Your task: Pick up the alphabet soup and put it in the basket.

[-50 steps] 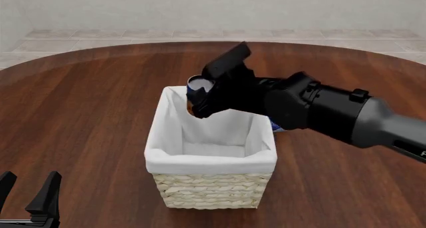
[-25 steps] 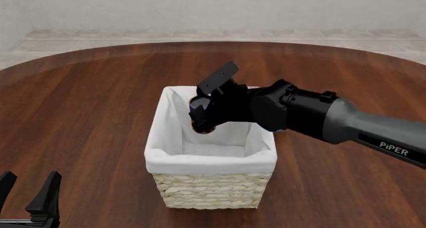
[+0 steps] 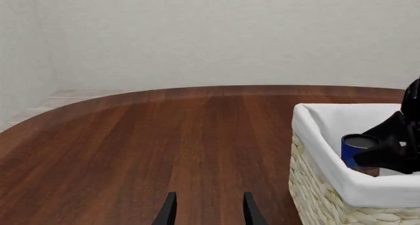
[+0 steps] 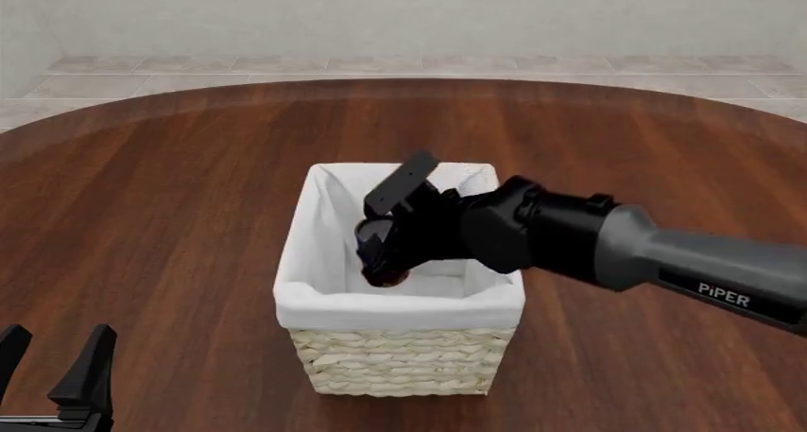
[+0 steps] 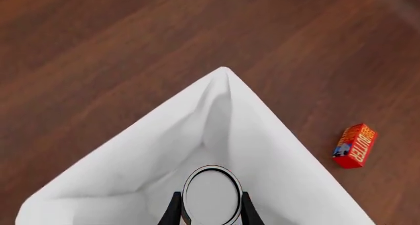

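The alphabet soup point(image 3: 357, 148) is a small blue can with a pale round end point(image 5: 211, 195). My right gripper point(image 4: 385, 254) is shut on it and holds it inside the basket point(image 4: 397, 309), below the rim. The basket is pale woven straw with white cloth lining point(image 5: 229, 116), near the table's middle. In the front view the gripper hides most of the can. The right gripper's fingers point(image 5: 248, 211) flank the can's end. My left gripper point(image 4: 51, 358) is open and empty at the near left, well apart from the basket point(image 3: 315, 136); it also shows in the left wrist view point(image 3: 208, 212).
The round dark wood table point(image 4: 164, 215) carries the basket. A small red box point(image 5: 355, 145) lies on the table beyond the basket, seen only in the right wrist view. The right arm point(image 4: 656, 257) reaches in from the right over the basket's rim.
My right gripper has moved down and toward me with the can, from above the basket's far rim to inside the basket. The left arm has not moved.
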`<state>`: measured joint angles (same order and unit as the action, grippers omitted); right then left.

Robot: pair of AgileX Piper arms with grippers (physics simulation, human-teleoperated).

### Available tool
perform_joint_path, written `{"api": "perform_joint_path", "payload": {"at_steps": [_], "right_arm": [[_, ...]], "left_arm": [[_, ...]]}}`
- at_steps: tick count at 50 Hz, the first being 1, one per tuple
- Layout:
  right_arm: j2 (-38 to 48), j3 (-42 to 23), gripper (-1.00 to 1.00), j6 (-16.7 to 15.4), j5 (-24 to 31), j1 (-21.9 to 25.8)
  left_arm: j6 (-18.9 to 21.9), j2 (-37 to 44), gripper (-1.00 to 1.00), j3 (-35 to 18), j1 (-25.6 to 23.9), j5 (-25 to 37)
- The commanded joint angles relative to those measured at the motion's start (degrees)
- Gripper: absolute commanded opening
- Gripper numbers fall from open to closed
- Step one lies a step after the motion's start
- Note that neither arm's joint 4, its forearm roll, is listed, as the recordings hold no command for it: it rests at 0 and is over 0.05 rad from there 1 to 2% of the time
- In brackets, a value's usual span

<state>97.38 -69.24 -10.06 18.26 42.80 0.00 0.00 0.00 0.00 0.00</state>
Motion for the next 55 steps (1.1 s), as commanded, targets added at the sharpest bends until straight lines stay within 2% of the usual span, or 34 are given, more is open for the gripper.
{"api": "perform_joint_path", "payload": {"at_steps": [1, 10, 11, 43, 55], "right_arm": [[0.02, 0.99, -1.0, 0.78, -0.13, 0.52], [0.17, 1.12, -1.0, 0.52, -0.23, 0.17], [0.36, 1.16, 1.0, 0.08, -0.35, -0.08], [-2.8, -0.58, 1.0, -0.54, -0.21, -2.15], [-6.44, -0.93, 1.0, -0.43, 0.74, -0.28]], "left_arm": [[0.0, 0.0, 1.0, 0.0, 0.0, 0.0], [0.0, 0.0, 1.0, 0.0, 0.0, 0.0], [0.0, 0.0, 1.0, 0.0, 0.0, 0.0], [0.0, 0.0, 1.0, 0.0, 0.0, 0.0], [0.0, 0.0, 1.0, 0.0, 0.0, 0.0]]}}
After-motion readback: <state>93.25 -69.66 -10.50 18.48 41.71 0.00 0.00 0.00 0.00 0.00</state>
